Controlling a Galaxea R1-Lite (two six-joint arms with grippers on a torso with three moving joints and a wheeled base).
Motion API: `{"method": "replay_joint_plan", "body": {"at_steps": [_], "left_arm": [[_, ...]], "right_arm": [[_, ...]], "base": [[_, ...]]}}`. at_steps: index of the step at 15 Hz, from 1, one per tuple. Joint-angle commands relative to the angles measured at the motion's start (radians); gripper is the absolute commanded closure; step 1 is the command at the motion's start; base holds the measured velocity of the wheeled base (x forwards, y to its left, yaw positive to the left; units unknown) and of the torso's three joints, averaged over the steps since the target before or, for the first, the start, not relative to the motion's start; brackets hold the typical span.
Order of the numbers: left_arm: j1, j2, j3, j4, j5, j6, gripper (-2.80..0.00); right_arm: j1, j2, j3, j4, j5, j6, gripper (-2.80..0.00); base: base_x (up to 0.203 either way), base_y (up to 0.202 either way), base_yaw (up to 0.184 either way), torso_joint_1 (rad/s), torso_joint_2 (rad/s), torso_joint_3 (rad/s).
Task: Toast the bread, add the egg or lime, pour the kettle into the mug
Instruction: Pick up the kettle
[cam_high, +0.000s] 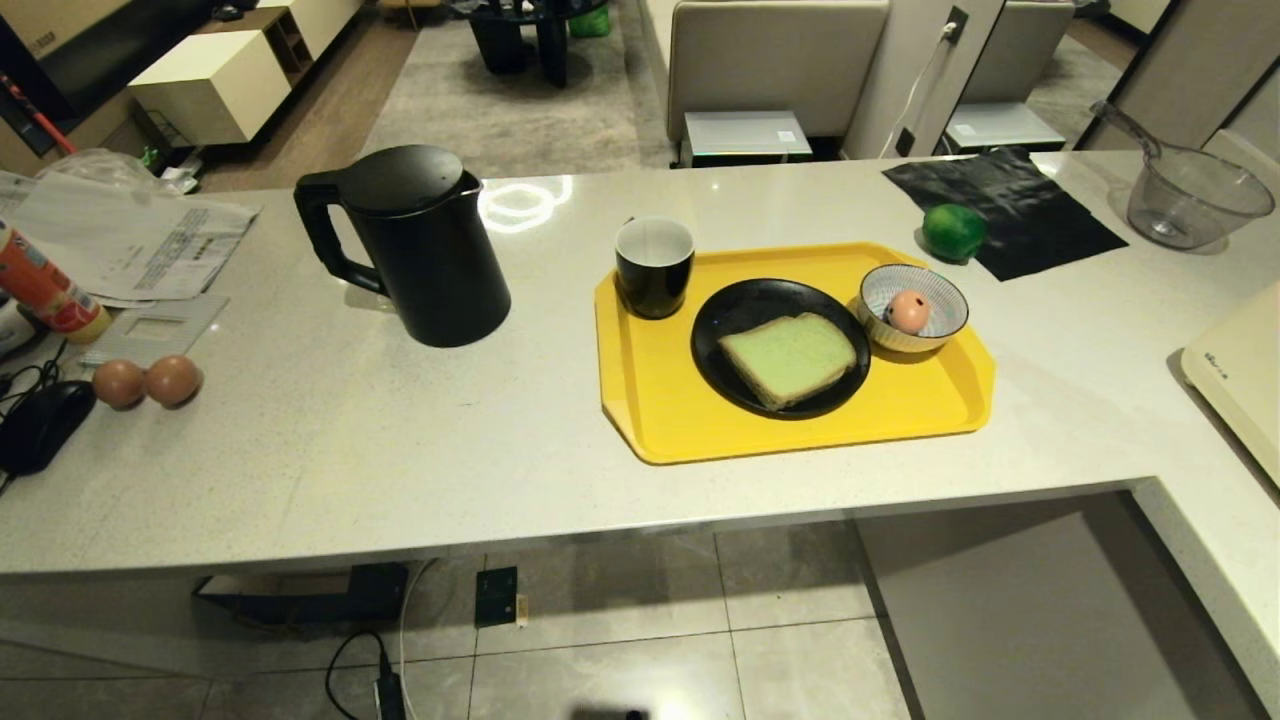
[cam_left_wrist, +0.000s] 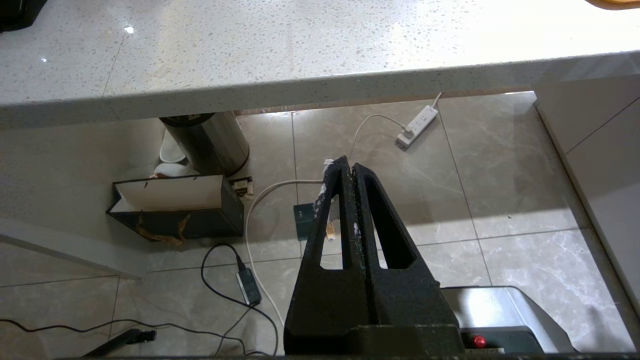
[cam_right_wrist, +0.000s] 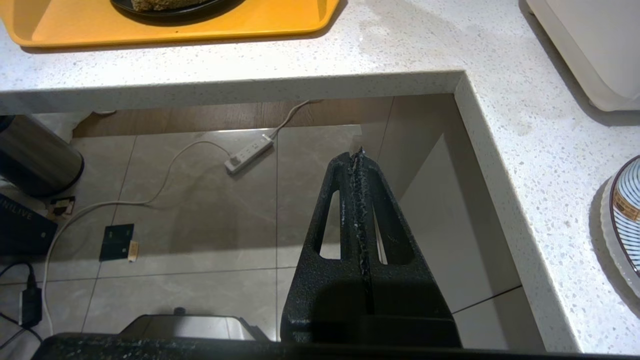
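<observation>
Square pale-green bread (cam_high: 789, 357) on a glossy round black plate (cam_high: 727, 345), on a yellow plastic tray (cam_high: 680, 420). Matte black cylindrical kettle (cam_high: 415, 245) well left on speckled stone counter (cam_high: 400, 440). Left gripper (cam_left_wrist: 348, 166) and right gripper (cam_right_wrist: 356, 156) pressed together, empty, below the counter edge.

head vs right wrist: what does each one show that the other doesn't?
Head only: kettle, mug, egg in the striped bowl, lime, two brown eggs.

Right wrist only: the right gripper, shut and empty, hanging below the counter edge over the floor, and a white power strip.

Both: yellow tray, black plate with the bread, the white countertop.
</observation>
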Motion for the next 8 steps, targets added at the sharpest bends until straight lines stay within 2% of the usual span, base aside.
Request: {"method": "replay_joint_plan", "body": {"at_steps": [1,8], "left_arm": [[-0.001,-0.001,0.0,0.0,0.0,0.0,0.0],[-0.001,-0.001,0.0,0.001,0.0,0.0,0.0]], "right_arm": [[0.0,0.002,0.026,-0.001,0.0,0.0,0.0],[0.0,0.002,0.026,-0.001,0.0,0.0,0.0]], "base": [[0.0,0.0,0.0,0.0,0.0,0.0],[0.0,0.0,0.0,0.0,0.0,0.0]]}}
